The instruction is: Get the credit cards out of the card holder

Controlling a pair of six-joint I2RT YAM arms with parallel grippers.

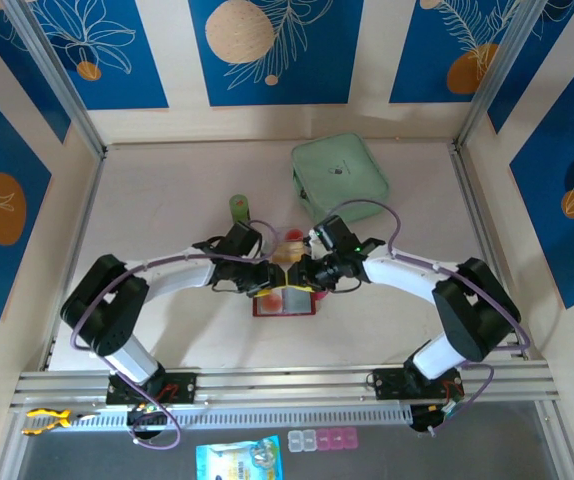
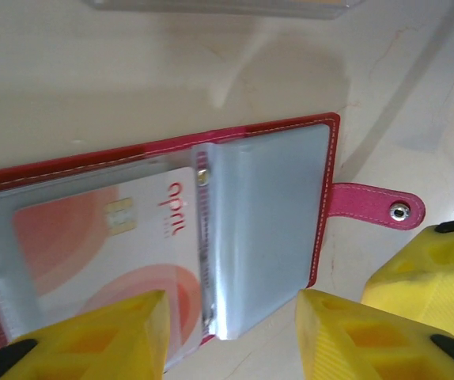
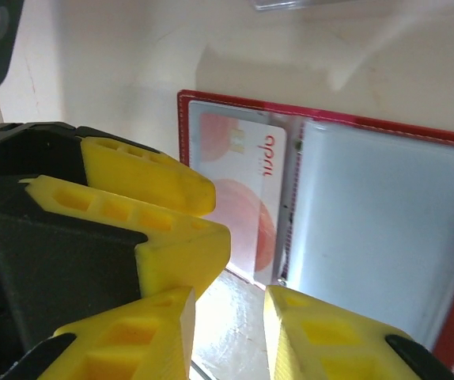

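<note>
On table (image 1: 167, 200), open red card holder (image 2: 266, 206)

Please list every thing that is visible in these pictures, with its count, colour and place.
card holder: one, red, open flat at the middle of the table.
credit card: one visible, white with orange circles, in a clear sleeve.
closure tab: one, pink-red, at the holder's edge.
zip pouch: one, mint green, far side of the table.
green piece: one, green, left of the pouch.
left fingers: two, yellow, apart, over the holder.
right fingers: two, yellow, apart, beside the holder.
</note>
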